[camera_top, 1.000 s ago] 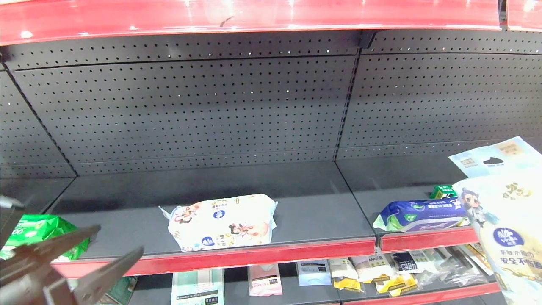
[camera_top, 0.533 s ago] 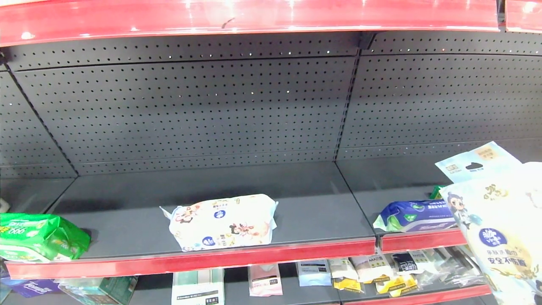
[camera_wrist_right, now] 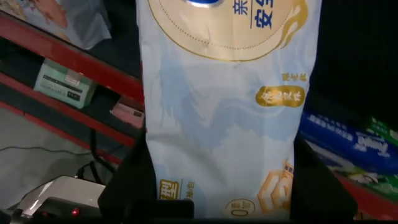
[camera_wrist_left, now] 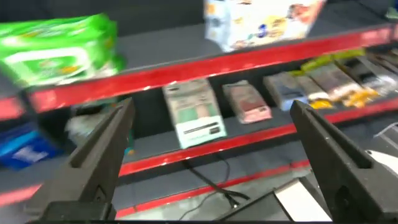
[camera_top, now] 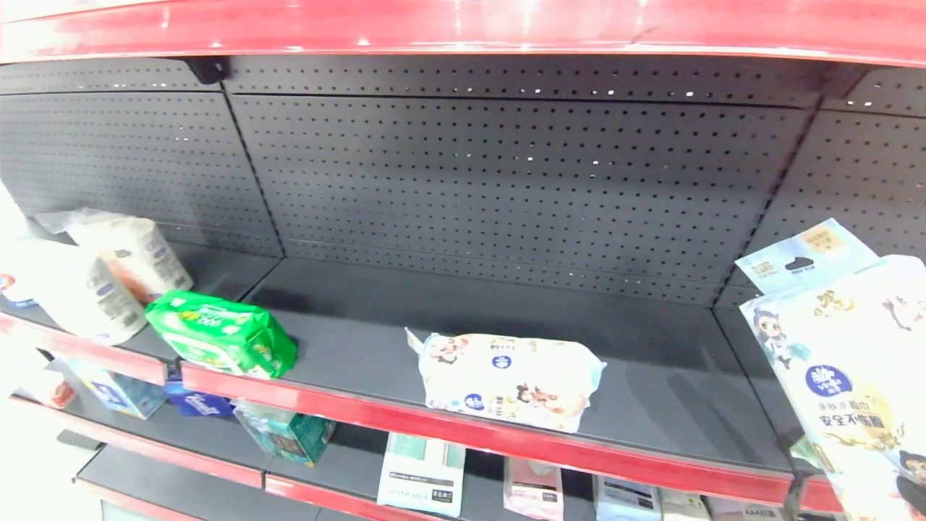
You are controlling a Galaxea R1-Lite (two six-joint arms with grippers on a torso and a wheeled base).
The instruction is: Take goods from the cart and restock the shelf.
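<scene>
We stand in a shop, before a dark metal shelf [camera_top: 470, 304] with a red edge strip [camera_top: 347, 407] along its front and a perforated back panel [camera_top: 506, 181]. A green wrapped pack [camera_top: 221, 334] lies at nine o'clock; small packets [camera_top: 422, 474] sit below at six o'clock.

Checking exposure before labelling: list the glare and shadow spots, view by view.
Head view: glare streaks on the glossy red upper shelf lip; the green plastic wipes pack throws a soft shadow on the dark shelf board. Right wrist view: the tall white-and-blue tissue bag is brightly lit against dark shelf depth.
</scene>
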